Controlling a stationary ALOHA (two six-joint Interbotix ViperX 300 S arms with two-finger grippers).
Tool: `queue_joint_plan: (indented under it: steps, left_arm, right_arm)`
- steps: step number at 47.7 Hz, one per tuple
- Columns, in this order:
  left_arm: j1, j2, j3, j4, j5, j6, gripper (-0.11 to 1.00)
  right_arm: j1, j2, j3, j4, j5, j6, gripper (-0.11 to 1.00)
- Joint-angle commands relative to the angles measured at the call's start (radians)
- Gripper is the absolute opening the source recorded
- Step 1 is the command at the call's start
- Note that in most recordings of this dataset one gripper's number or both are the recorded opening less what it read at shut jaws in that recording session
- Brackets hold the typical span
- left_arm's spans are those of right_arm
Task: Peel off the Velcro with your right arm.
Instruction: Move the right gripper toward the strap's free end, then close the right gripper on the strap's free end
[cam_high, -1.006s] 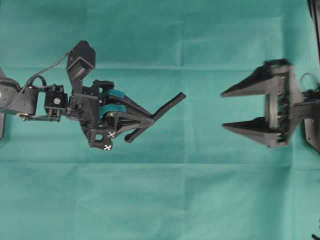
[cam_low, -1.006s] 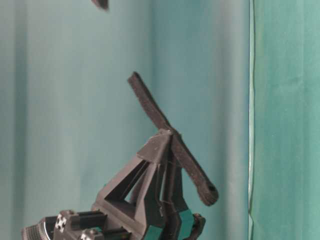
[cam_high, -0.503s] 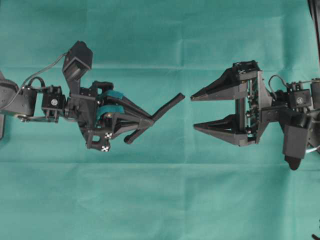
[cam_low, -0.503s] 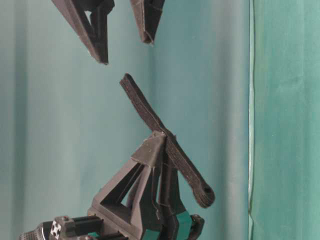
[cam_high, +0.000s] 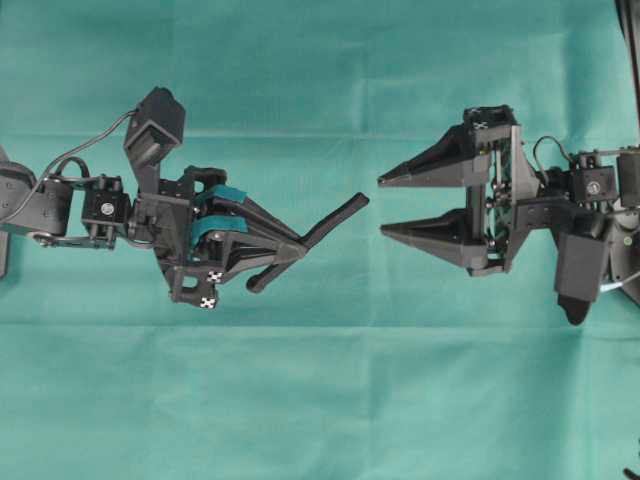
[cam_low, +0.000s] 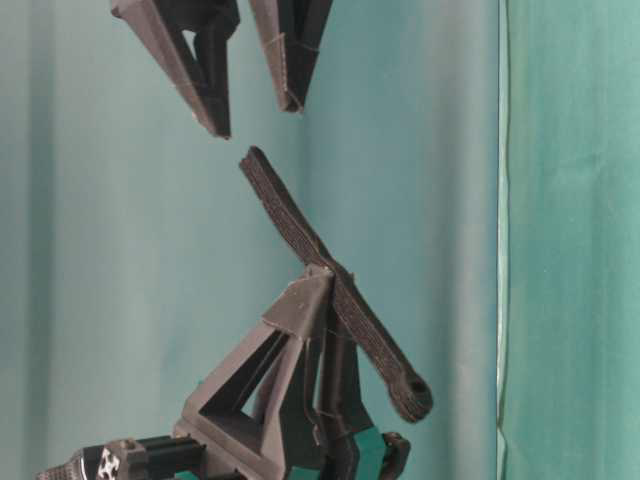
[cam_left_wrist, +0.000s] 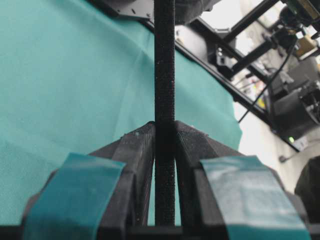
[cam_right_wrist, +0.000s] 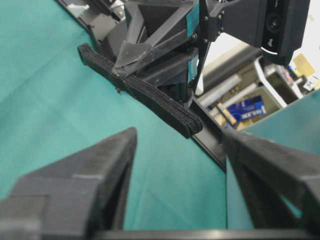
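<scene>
The Velcro (cam_high: 322, 222) pinched in the left claw (cam_high: 296, 243); right claw (cam_high: 381, 205) spread; green cloth (cam_high: 320, 400) beneath.

Light: bright, even, soft shadows on green cloth (cam_high: 320, 400) | Overhead: sharp, no motion blur | Table-level: background softly shaded in vertical bands | Wrist views: near right pincer (cam_right_wrist: 180, 200) wedges blurred, background beyond bench overexposed, glaring white
</scene>
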Motion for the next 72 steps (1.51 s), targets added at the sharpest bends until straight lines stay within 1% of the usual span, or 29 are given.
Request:
queue_joint_plan:
  steps: [1,4,7,23,47,60,72]
  left_arm:
    - [-0.003,-0.025,-0.011,-0.002,-0.011,0.002,0.10]
    - [-0.003,-0.023,-0.011,-0.002,-0.011,0.002,0.10]
    - [-0.003,-0.025,-0.011,-0.002,-0.011,0.002,0.10]
    - [-0.003,-0.025,-0.009,-0.002,-0.011,0.003,0.10]
    - [-0.003,-0.025,-0.003,0.000,-0.011,0.005,0.10]
    - [-0.003,-0.025,-0.003,-0.002,-0.011,0.005,0.10]
    - [-0.003,-0.025,0.000,-0.002,-0.040,0.005,0.10]
  right_arm:
    - [-0.003,0.000,-0.021,0.003,-0.021,-0.003,0.22]
    - [-0.003,0.003,-0.023,0.003,-0.028,-0.009,0.14]
    - [-0.003,0.008,-0.025,0.005,-0.031,-0.017,0.10]
    - [-0.012,0.061,-0.057,0.003,-0.044,-0.026,0.10]
    - [-0.015,0.057,-0.040,0.003,-0.058,-0.026,0.09]
    - [-0.018,0.054,-0.025,0.003,-0.087,-0.025,0.09]
    - [-0.023,0.054,-0.018,0.005,-0.103,-0.026,-0.01]
